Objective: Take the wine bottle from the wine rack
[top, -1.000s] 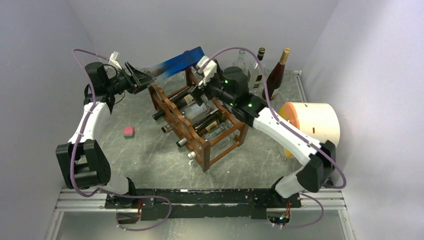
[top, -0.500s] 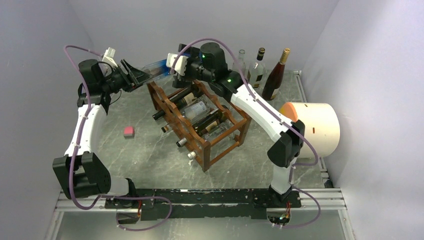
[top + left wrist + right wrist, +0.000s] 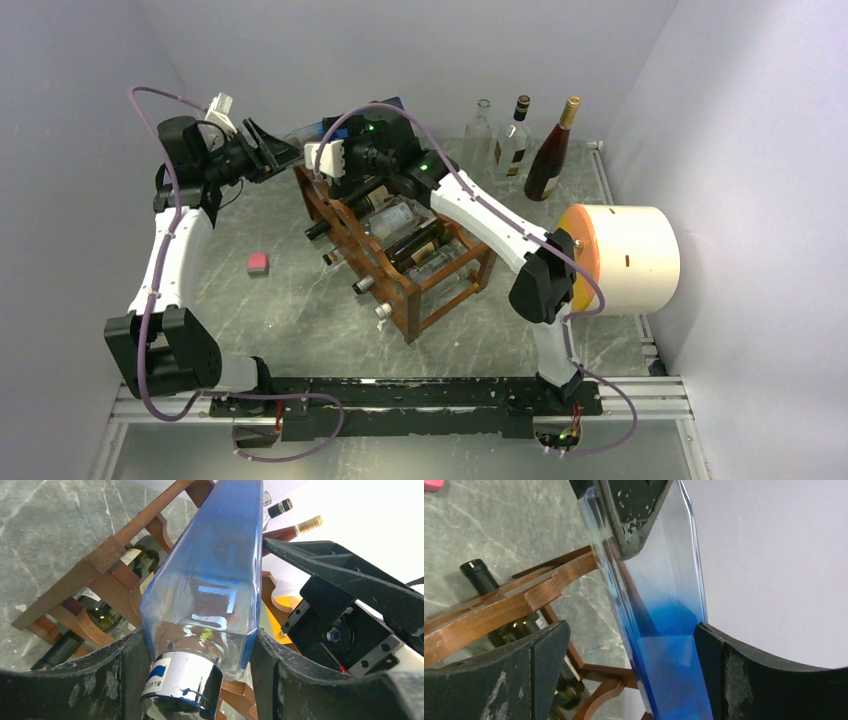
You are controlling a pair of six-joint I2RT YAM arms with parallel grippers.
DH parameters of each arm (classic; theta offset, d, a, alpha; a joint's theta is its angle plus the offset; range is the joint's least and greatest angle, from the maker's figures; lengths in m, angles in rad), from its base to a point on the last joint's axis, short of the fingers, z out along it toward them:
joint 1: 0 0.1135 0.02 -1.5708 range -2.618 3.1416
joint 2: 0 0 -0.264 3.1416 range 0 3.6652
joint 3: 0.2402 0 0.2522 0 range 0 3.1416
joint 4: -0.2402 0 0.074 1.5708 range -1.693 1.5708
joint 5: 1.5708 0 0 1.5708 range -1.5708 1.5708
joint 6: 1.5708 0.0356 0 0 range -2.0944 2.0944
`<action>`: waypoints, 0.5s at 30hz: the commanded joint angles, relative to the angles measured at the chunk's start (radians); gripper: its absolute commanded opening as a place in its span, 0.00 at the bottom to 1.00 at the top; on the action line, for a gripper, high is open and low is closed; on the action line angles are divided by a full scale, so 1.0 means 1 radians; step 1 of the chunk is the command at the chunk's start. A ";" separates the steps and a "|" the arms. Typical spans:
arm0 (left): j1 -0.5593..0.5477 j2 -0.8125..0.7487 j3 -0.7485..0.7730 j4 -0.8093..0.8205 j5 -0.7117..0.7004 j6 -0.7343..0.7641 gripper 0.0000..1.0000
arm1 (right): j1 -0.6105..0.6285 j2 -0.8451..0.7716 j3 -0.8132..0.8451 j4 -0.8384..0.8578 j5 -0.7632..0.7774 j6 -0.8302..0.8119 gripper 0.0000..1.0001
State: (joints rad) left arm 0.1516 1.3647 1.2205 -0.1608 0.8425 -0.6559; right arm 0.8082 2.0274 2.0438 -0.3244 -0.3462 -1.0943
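Observation:
A tall blue-tinted square bottle (image 3: 210, 595) with a silver cap hangs in the air over the far-left end of the reddish-brown wine rack (image 3: 400, 250). My left gripper (image 3: 197, 640) is shut on its shoulder just above the cap. My right gripper (image 3: 631, 630) is open around the bottle's deep-blue lower body (image 3: 664, 620). Its right finger (image 3: 749, 680) is at the glass and its left finger (image 3: 524, 670) stands apart. In the top view the right arm covers most of the bottle (image 3: 308, 128). The rack also shows in the left wrist view (image 3: 100, 560) and the right wrist view (image 3: 524, 595).
Several dark and clear bottles lie in the rack's tiers (image 3: 395, 215). Three bottles stand upright at the back right (image 3: 515, 135). A cream cylinder with an orange face (image 3: 625, 255) lies at the right. A small pink block (image 3: 258, 262) lies left of the rack.
My right arm has swung left along the blue bottle, toward the left gripper. The bottle has hardly moved and is now mostly covered in the top view. The left gripper keeps its hold.

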 commanded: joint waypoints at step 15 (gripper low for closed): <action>-0.059 -0.025 0.086 -0.042 -0.055 0.133 0.17 | 0.039 0.171 0.176 0.078 0.098 -0.156 1.00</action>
State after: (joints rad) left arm 0.1104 1.3640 1.2381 -0.1997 0.8062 -0.5850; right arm 0.8345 2.1715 2.1605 -0.2367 -0.2569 -1.1995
